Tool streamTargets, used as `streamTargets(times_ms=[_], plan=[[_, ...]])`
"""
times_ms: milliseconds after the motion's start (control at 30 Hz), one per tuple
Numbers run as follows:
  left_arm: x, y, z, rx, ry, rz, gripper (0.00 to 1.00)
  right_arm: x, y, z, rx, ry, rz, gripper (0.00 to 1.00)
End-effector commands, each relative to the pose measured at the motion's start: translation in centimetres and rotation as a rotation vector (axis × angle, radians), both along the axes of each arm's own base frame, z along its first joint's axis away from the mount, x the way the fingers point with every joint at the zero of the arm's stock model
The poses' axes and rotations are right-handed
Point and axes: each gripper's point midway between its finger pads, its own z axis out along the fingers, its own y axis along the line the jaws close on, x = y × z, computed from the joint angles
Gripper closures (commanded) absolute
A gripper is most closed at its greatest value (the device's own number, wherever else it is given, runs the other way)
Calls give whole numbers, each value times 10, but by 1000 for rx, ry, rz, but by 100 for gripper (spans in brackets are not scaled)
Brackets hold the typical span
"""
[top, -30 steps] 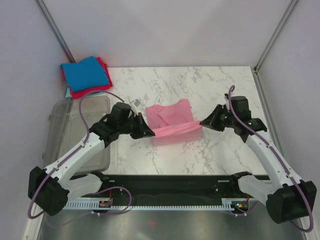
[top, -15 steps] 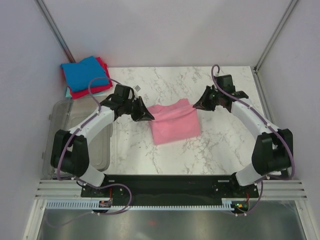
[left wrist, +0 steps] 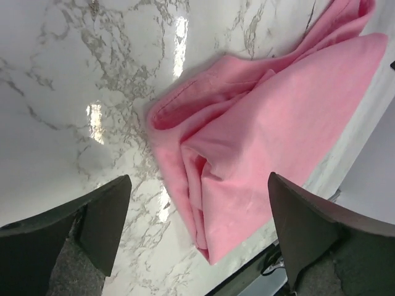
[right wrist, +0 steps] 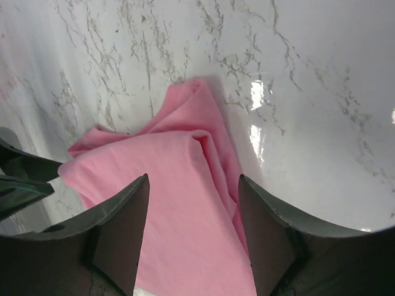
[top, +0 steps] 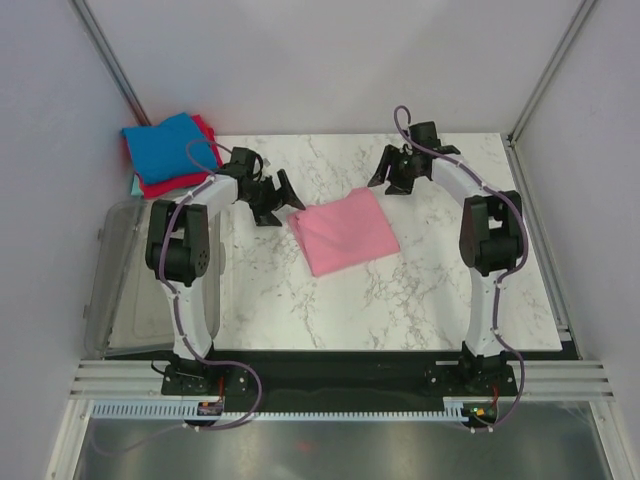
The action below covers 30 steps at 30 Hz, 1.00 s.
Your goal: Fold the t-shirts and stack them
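The pink t-shirt (top: 345,231) lay folded in a neat, nearly square shape on the white marble table (top: 400,290). It sat a little crooked, with one corner pointing to the back of the table. In the left wrist view, the pink t-shirt (left wrist: 278,142) showed soft folds and a stitched hem along one edge. In the right wrist view, the pink t-shirt (right wrist: 179,203) had one corner curled up a bit.

The left gripper (top: 278,195) was just beside the shirt's back left corner. Its two fingers were spread wide apart and the shirt lay loose below them. The left gripper (left wrist: 199,179) showed the same wide gap from its own camera. The right gripper (top: 392,172) was near the shirt's back right corner. Its fingers were spread apart too, as the right gripper (right wrist: 192,179) showed from up close.

Far to the back left of the pink shirt, a small pile of shirts sat at the table's corner. The blue t-shirt (top: 172,147) was on top, the red t-shirt (top: 165,183) was under it, and a thin bit of the teal t-shirt (top: 134,184) peeked out at the bottom. To the left of the pink shirt stood a clear plastic tub (top: 110,260).

The table had thin grey veins and shone where the light hit it. Plain pale walls (top: 330,60) stood behind and at both sides of the pink shirt.
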Motion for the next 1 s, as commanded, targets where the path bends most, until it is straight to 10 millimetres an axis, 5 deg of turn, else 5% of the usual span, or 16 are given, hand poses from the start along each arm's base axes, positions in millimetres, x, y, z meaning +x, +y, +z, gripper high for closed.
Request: streamTargets(times_ms=[0,33,67,100,133,167,200,267,300,367,400,500,667,967], plan=[[7,10,51,91,-170,-9,0,-17,-25,28,-65,-66,13,32],[5,14,55,121,-193,0,0,-20,-35,27,-88,-80,-21,32],[-3,20,55,169,-208,17,0,-27,-44,47,-87,-124,-49,32],[-2,20,58,177,-250,17,0,-45,-49,27,-95,-93,-64,32],[-14,22,44,187,-232,12,0,-54,-54,27,-101,-96,-92,32],[-17,20,41,189,-243,10,0,-65,-55,47,-86,-143,-106,32],[-18,19,43,182,-264,15,0,-94,-57,20,-82,-77,-113,32],[-20,17,31,181,-280,20,0,-112,-49,41,-5,-159,-123,31],[-20,16,24,189,-279,24,0,-137,-49,18,-5,-112,-120,31],[-17,13,13,202,-288,29,0,-156,-43,28,28,-151,-108,30],[-16,13,8,207,-282,38,0,-175,-43,14,30,-116,-107,30],[-4,14,-7,235,-278,66,1,-205,-40,14,66,-126,-94,30],[10,5,-30,215,-253,78,10,-234,-40,24,101,-187,-74,28],[1,-13,-57,150,-222,82,34,-268,-36,-11,150,-150,-74,27]])
